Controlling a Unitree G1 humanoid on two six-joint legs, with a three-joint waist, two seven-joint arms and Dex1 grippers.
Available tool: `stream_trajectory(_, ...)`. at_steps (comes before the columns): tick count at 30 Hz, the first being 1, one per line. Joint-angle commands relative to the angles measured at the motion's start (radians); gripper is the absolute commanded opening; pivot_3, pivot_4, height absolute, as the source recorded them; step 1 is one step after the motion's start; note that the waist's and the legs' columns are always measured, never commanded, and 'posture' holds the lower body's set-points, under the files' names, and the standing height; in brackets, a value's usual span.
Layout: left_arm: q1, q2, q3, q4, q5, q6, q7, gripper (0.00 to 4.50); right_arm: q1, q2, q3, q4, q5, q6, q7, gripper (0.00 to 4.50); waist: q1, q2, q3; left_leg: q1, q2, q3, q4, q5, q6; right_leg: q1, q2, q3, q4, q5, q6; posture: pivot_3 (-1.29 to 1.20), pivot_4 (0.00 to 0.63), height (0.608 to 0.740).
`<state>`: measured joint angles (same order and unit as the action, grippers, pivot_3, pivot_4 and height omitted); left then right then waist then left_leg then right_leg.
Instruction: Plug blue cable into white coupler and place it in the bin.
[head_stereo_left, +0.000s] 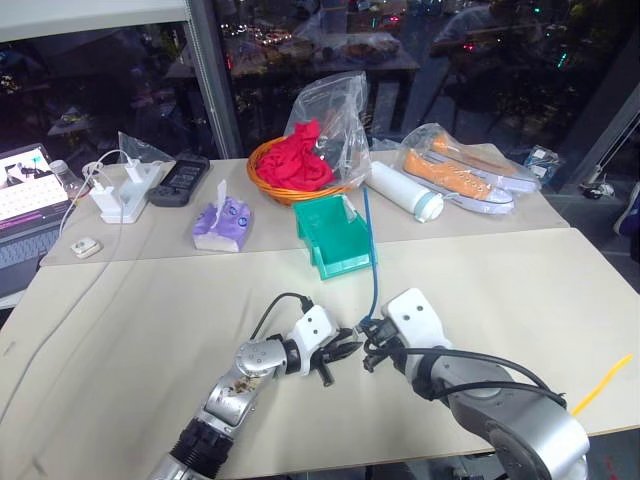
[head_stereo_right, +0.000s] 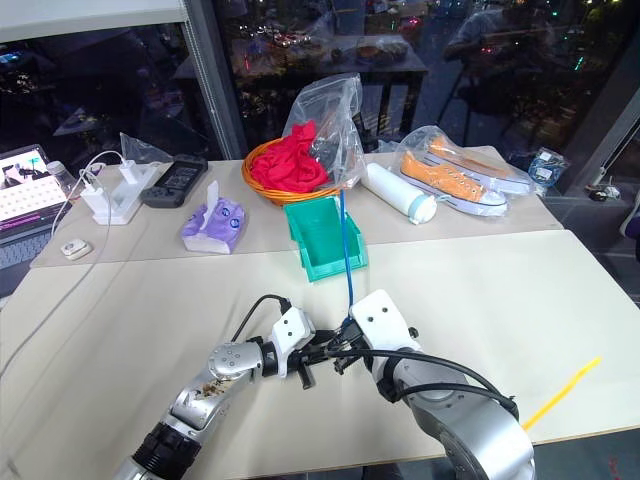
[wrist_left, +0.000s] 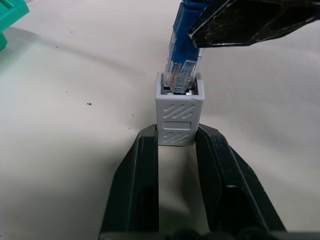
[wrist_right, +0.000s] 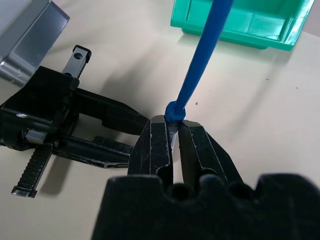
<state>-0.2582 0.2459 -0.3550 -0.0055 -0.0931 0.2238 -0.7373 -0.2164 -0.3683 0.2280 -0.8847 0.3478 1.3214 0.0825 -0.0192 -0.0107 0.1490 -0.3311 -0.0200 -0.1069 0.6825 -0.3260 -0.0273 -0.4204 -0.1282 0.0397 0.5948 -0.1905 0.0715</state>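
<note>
The white coupler (wrist_left: 178, 116) is clamped between left gripper (wrist_left: 177, 150) fingers; the blue cable (wrist_right: 202, 60) plug, pinched by right gripper (wrist_right: 175, 132), is at the mouth of its socket above the beige table (head_stereo_left: 150, 320).

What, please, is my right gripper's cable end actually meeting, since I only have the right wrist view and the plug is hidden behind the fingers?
Observer: The left wrist view shows the blue cable's clear plug sitting in the mouth of the white coupler, not yet pushed fully in.
Operator: Is the coupler held firmly?
Observer: The left gripper pinches the coupler's lower end between both fingers.
Operator: Where does the rest of the cable run?
Observer: In the left eye view it rises from the right gripper and runs up past the right edge of the bin, ending near the orange basket.
Operator: Is the bin occupied?
Observer: A small white item sits at its back corner; the floor looks otherwise free.
</note>
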Motion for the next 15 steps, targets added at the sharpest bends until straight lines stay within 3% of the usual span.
stream_trajectory(1, 0.011, -0.003, -0.005, -0.040, -0.009, -0.008, -0.008, 0.61, 0.004, 0.011, 0.044, 0.080, -0.012, 0.056, -0.005, 0.00, 0.000, 0.000, 0.000, 0.000, 0.000, 0.000, 0.000, 0.000, 0.000, 0.000, 0.000, 0.000, 0.000, 0.000, 0.000, 0.00, 0.150, 0.732)
stream_trajectory(15, 0.019, 0.008, 0.001, -0.053, -0.013, 0.001, -0.006, 0.61, 0.040, -0.001, 0.045, 0.078, -0.022, 0.073, 0.013, 0.00, -0.004, 0.001, -0.004, 0.002, 0.000, 0.000, -0.002, 0.000, 0.000, 0.000, 0.000, 0.000, 0.000, 0.000, 0.000, 0.00, 0.150, 0.732)
